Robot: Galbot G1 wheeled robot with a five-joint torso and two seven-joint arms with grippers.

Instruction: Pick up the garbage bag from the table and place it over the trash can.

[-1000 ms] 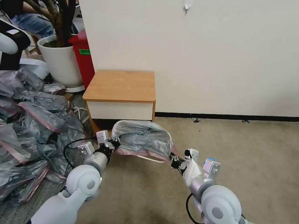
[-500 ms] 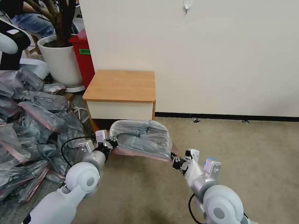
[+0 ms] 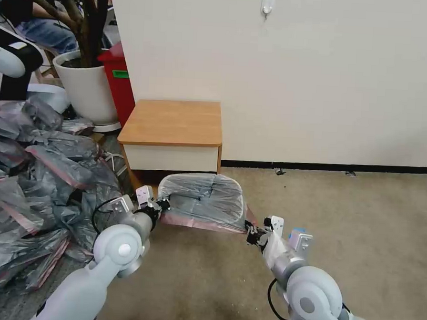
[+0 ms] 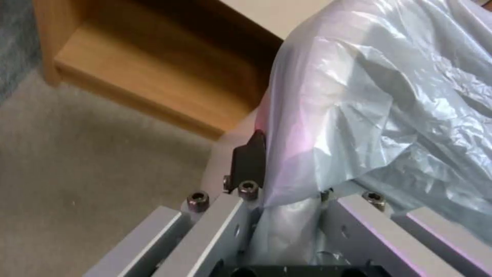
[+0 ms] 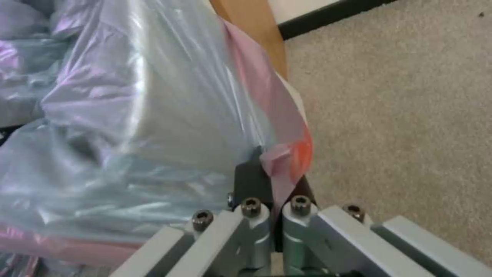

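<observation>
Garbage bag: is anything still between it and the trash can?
Nothing visible. The garbage bag already drapes over the trash can, in front of the table. The left gripper and right gripper pinch its pink rim at opposite sides.

The garbage bag (image 3: 203, 200) hangs before the table (image 3: 173, 121), between both hands.

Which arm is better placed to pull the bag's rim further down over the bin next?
Neither clearly. The left gripper and right gripper each pinch the pink rim of the garbage bag at opposite ends, stretched over the trash can; likely both lower together.
</observation>
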